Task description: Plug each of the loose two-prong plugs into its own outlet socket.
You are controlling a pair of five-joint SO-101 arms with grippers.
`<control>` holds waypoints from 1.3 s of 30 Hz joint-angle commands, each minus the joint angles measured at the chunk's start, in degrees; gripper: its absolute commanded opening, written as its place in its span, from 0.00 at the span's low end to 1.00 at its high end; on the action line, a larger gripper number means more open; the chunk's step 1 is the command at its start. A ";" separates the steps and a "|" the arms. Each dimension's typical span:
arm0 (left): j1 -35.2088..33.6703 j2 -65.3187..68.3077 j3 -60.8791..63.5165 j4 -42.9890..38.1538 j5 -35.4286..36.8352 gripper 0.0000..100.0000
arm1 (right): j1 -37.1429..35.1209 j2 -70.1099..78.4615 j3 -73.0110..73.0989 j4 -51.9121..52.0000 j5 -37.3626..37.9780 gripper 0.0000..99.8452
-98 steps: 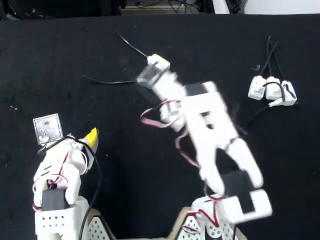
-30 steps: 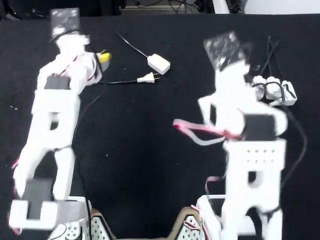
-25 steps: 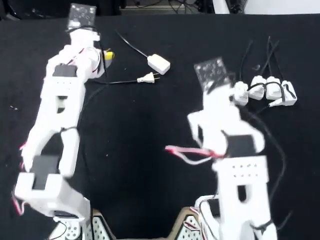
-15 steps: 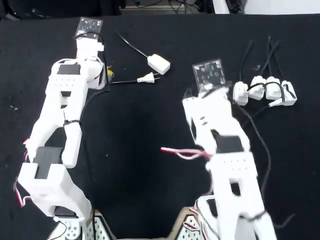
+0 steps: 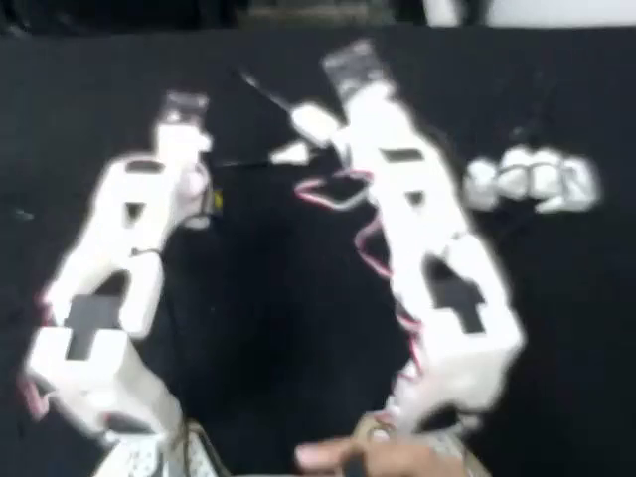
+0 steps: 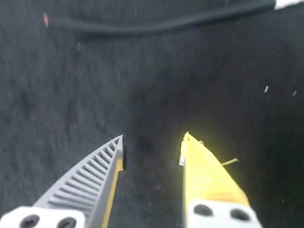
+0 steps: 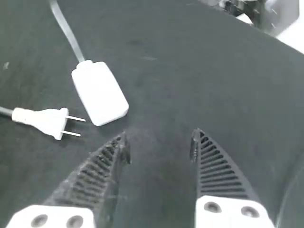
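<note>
A white outlet socket block (image 7: 99,92) on a black lead lies on the black table, with a loose white two-prong plug (image 7: 45,121) just beside it, prongs toward the block. My right gripper (image 7: 159,137) hangs open a little short of both, nothing between its black fingers. From above, the socket block (image 5: 313,121) and plug (image 5: 288,154) sit at the back middle, partly under the right arm. My left gripper (image 6: 153,142) is open over bare cloth, one finger grey, one yellow, with the plug's black cord (image 6: 156,23) beyond it. Its yellow finger (image 5: 214,199) shows left of the plug.
A cluster of white plugs and sockets (image 5: 532,179) with black leads lies at the right of the table. A person's hand (image 5: 368,459) shows at the front edge between the arm bases. The black table (image 5: 268,328) lies bare between the arms.
The right arm swung left from the cluster at the right to the socket block and plug. The left gripper drew back toward the front. A hand came in at the front edge.
</note>
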 commanded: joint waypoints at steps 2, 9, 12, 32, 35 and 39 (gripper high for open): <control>0.13 -14.07 6.99 -0.18 1.23 0.19 | 0.09 7.87 -14.11 -1.23 6.51 0.19; 0.66 -30.24 18.95 -0.18 4.04 0.20 | 0.79 19.82 -31.60 -1.76 -3.69 0.19; 0.75 -36.57 23.60 -0.18 6.33 0.20 | 1.05 27.12 -39.96 -1.76 -13.19 0.19; 0.40 -65.41 39.43 0.35 6.95 0.20 | -0.70 48.48 -83.74 41.05 -22.15 0.01; 0.48 -65.41 39.69 0.35 7.74 0.20 | -1.14 49.10 -86.11 50.02 -13.19 0.01; 0.66 -65.41 39.78 0.35 9.41 0.20 | -0.88 50.42 -87.78 52.66 -2.64 0.01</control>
